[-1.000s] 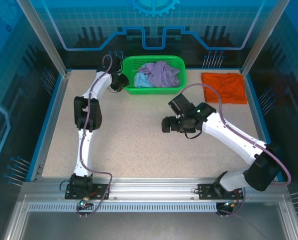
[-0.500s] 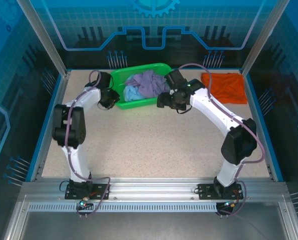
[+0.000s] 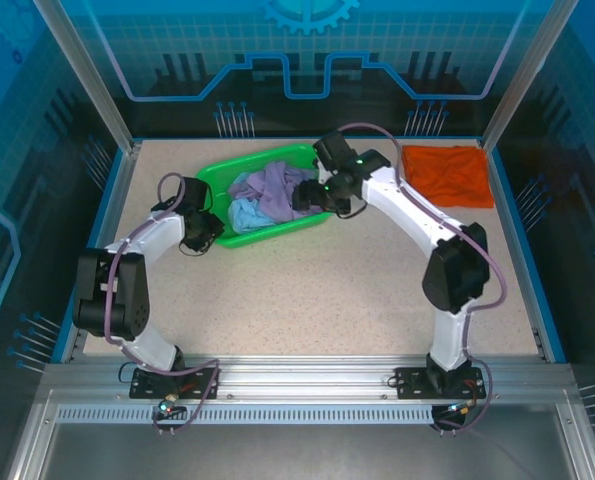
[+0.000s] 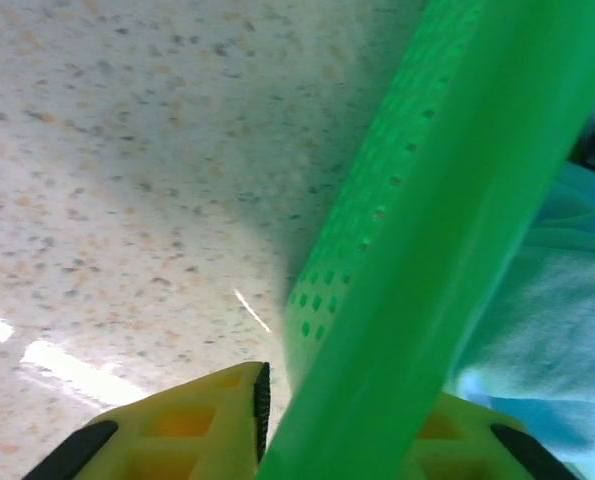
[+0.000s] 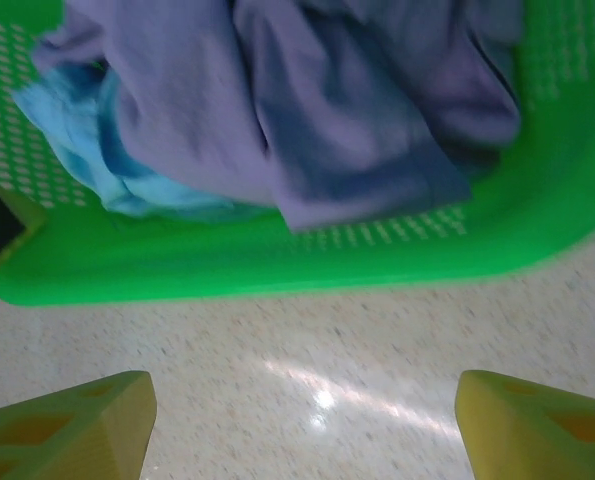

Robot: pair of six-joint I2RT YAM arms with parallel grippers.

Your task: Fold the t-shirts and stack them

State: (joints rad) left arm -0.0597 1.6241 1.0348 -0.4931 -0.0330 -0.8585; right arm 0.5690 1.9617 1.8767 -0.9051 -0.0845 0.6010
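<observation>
A green basket [image 3: 262, 157] lies skewed at the back of the table, with a lavender t-shirt [image 3: 272, 188] heaped over a light blue one [image 3: 245, 213] inside it. An orange t-shirt [image 3: 447, 175] lies folded flat at the back right. My left gripper [image 3: 202, 232] is at the basket's near left corner. In the left wrist view the gripper [image 4: 349, 390] has the basket wall [image 4: 427, 230] between its yellow fingers, shut on the rim, with light blue cloth [image 4: 537, 320] beyond. My right gripper [image 3: 312, 195] is open at the basket's right side, and in its wrist view [image 5: 305, 385] only bare table lies between the fingers.
Blue raised edges bound the speckled table [image 3: 307, 290], with metal posts at the back corners. The right arm arches over the table's right half. The basket's near wall [image 5: 277, 265] stands just ahead of the right fingers.
The basket has been dragged toward the front left and turned, with the left gripper at its corner. The right gripper swung from mid-table up to the basket's right side.
</observation>
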